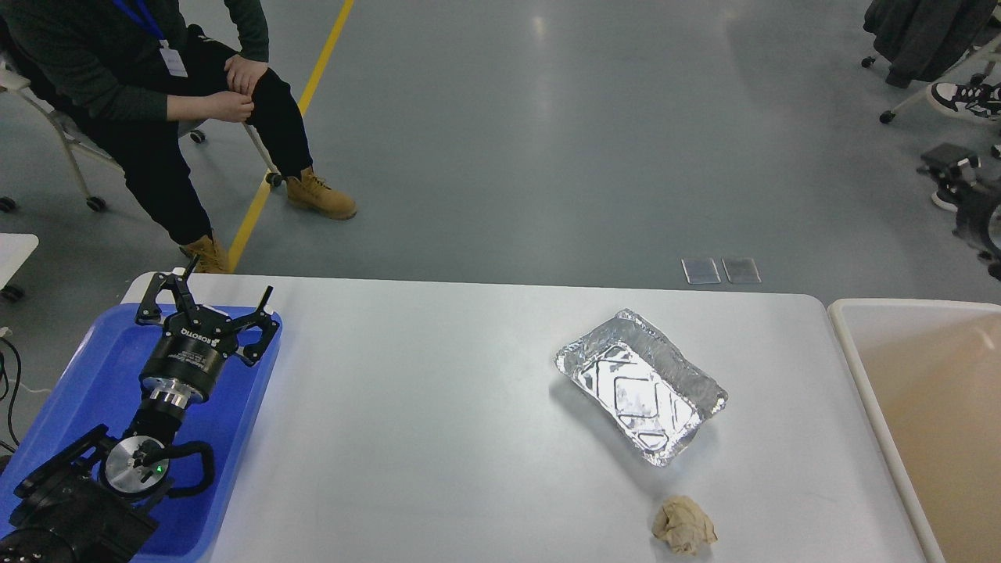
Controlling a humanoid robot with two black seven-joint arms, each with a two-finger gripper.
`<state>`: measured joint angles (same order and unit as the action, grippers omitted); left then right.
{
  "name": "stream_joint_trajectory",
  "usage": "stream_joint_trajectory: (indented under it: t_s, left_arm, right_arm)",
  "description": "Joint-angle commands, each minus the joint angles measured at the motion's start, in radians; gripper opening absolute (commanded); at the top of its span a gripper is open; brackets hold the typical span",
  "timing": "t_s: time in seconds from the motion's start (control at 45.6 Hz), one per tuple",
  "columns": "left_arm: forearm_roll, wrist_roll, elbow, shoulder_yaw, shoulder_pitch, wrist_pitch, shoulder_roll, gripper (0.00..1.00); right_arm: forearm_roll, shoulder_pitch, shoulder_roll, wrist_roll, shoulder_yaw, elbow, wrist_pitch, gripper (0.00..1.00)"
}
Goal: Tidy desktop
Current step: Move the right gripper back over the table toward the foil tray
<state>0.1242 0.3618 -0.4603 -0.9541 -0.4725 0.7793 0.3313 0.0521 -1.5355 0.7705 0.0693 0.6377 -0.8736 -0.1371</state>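
The white desktop [430, 414] carries an empty foil tray [640, 385] right of centre and a crumpled beige paper ball [683, 525] near its front edge. My left gripper [221, 291] is open and empty above the far end of the blue tray [78, 383] at the desktop's left edge. My right gripper [966, 191] shows only partly at the right edge of the view, raised beyond the far end of the beige bin [848, 336]. Its fingers cannot be told apart.
The beige bin stands against the desktop's right end and looks empty. A seated person [156, 94] is beyond the far left corner. Chair legs and shoes [958, 98] are at the far right on the floor.
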Motion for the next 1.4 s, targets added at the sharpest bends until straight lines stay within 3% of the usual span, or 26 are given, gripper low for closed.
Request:
stream_joint_trajectory:
  t_s: [0.0, 0.11, 0.197, 0.395, 0.79, 1.229, 1.382]
  left_arm:
    - [0.0, -0.001, 0.0, 0.0, 0.0, 0.0, 0.0, 0.99]
    - [0.0, -0.001, 0.0, 0.0, 0.002, 0.0, 0.0, 0.99]
    - [0.0, 0.0, 0.0, 0.0, 0.002, 0.0, 0.0, 0.99]
    - [0.0, 0.002, 0.0, 0.0, 0.002, -0.002, 0.0, 0.99]
    - [0.0, 0.002, 0.0, 0.0, 0.002, -0.002, 0.0, 0.99]
    - [0.0, 0.002, 0.0, 0.0, 0.002, 0.0, 0.0, 0.99]
    - [0.0, 0.0, 0.0, 0.0, 0.002, 0.0, 0.0, 0.99]
  right_arm:
    - [-0.04, -0.337, -0.014, 0.0, 0.296, -0.244, 0.011, 1.0]
    - [-0.055, -0.507, -0.109, -0.008, 0.466, -0.356, 0.017, 1.0]
    - [-0.051, -0.644, -0.152, -0.012, 0.553, -0.461, 0.094, 1.0]
    - [-0.038, -0.824, -0.209, -0.013, 0.559, -0.562, 0.373, 1.0]
    - [0.018, -0.976, -0.431, -0.013, 0.465, -0.608, 0.743, 1.0]
    - [0.112, -0.942, -0.611, -0.011, 0.433, -0.607, 0.856, 1.0]
    - [0.159, -0.896, -0.619, -0.005, 0.433, -0.596, 0.906, 1.0]
